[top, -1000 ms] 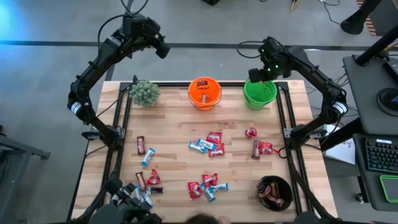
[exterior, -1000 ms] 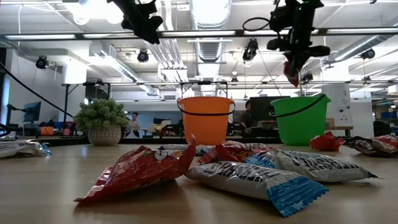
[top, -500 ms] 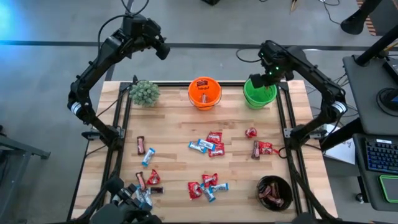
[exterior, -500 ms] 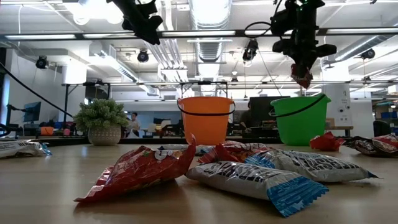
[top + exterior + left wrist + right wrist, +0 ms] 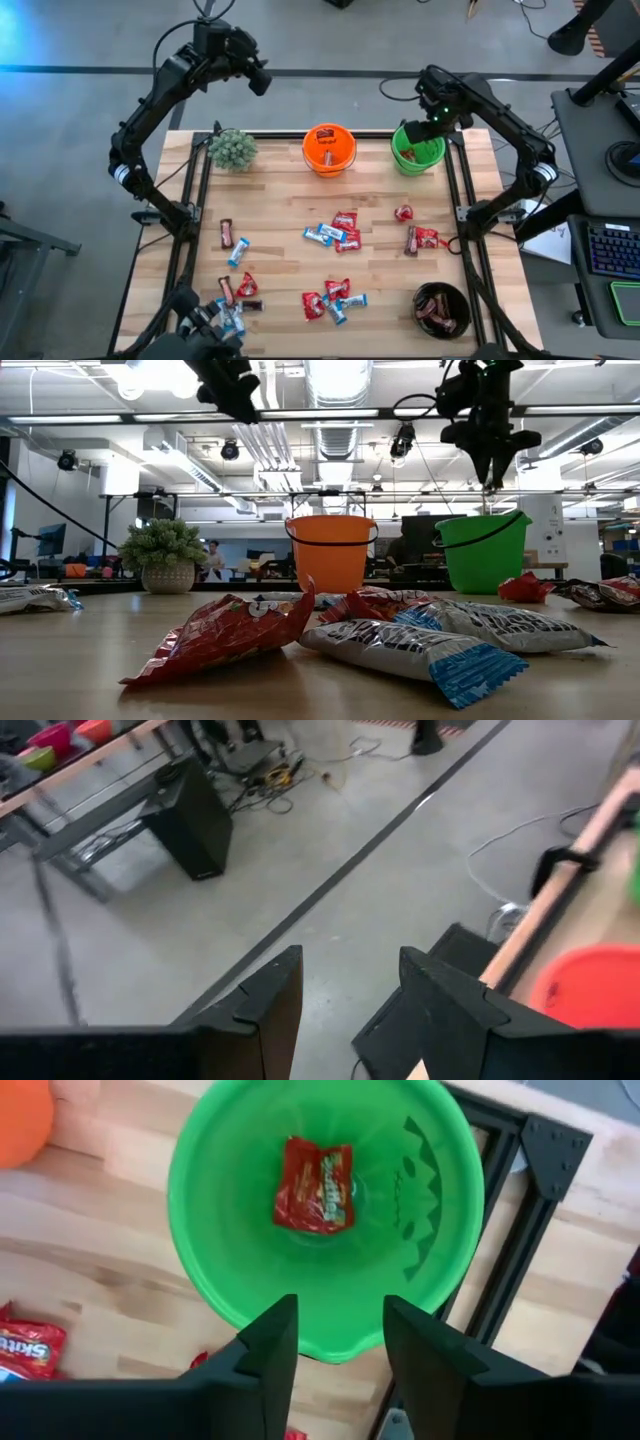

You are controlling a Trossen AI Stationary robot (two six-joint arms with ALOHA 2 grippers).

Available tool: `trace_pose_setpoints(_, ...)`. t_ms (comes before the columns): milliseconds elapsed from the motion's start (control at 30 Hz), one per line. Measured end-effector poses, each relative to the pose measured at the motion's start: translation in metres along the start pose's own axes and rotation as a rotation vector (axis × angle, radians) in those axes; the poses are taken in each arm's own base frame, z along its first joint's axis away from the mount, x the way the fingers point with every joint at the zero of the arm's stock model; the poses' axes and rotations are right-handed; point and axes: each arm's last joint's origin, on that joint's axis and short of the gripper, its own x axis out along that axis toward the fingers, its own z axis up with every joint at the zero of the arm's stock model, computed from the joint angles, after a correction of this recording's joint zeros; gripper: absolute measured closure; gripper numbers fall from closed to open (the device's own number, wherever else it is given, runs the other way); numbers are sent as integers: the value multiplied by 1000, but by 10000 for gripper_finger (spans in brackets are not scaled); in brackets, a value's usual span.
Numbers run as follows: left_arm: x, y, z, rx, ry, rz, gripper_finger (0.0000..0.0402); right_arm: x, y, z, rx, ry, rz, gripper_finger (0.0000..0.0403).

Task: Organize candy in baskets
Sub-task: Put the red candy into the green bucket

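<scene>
Candy status: right gripper (image 5: 335, 1345) hangs directly over the green pail (image 5: 420, 1270), fingers spread with nothing between them, and one shiny red packet (image 5: 315, 1185) lies crumpled on the pail's glossy floor right below the fingertips, apart from them. Half a second ago the low view showed that red packet pinched in the gripper above the rim; now the fingers (image 5: 492, 465) are bare, so it has been released. Green pail is smooth round plastic with a thin wire handle, standing at the table's far right corner beside the black frame rail (image 5: 452, 185). Orange pail (image 5: 330, 150), same shape, sits just left of it with red wrappers inside. Black bowl (image 5: 442, 309) at the near right corner holds several dark brown bars. Table (image 5: 280, 215) is pale butcher-block wood, plank seams visible. Loose candy remains scattered on it: a red and blue-white cluster (image 5: 332, 231) mid-table, another cluster (image 5: 333, 297) nearer the front, a brown bar and a red packet (image 5: 423, 239) plus a single red one (image 5: 403, 212) on the right, and a brown bar (image 5: 226, 233) with a blue one (image 5: 238, 251) on the left. None of these have shifted since a second ago. Fuzzy round plant (image 5: 232, 149) stands at the far left corner. Left gripper (image 5: 345, 995) is parked high beyond the table's far left edge, over grey floor, fingers apart and holding nothing, same pose as earlier.
</scene>
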Motion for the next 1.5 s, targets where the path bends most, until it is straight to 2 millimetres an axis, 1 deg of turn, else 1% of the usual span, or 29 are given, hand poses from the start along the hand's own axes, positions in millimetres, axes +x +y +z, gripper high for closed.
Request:
trace_pose_setpoints(133, -15, -2, 10, 6, -12, -48, 251, -10, 1, 3, -39, -50, 16, 255)
trace_pose_setpoints(367, -41, -11, 19, 23, 22, -117, 247, -25, 2, 6, -101, -128, 36, 259)
trace_pose_setpoints(533, -60, -15, 28, -18, 8, -162, 222, -30, 1, 5, -147, -150, 38, 255)
trace_pose_setpoints(700, -74, -22, 33, -43, 0, -227, 193, -32, 1, 5, -199, -157, 36, 257)
trace_pose_setpoints(833, -79, -34, 30, -72, 33, -405, 192, -33, 1, 4, -235, -157, 33, 262)
trace_pose_setpoints(967, -80, -54, 28, -65, 63, -550, 207, -33, 0, 3, -284, -154, 29, 264)
trace_pose_setpoints(1167, -84, -87, 30, -1, 70, -657, 218, -36, -1, -2, -370, -143, 42, 255)
trace_pose_setpoints(1267, -85, -101, 32, 30, 57, -686, 219, -36, 1, -5, -400, -114, 100, 253)
trace_pose_setpoints(1400, -87, -112, 32, 57, 51, -714, 219, -38, 4, -9, -432, -92, 190, 252)
trace_pose_setpoints(1500, -88, -115, 33, 50, 45, -723, 219, -38, 5, -9, -449, -95, 217, 252)
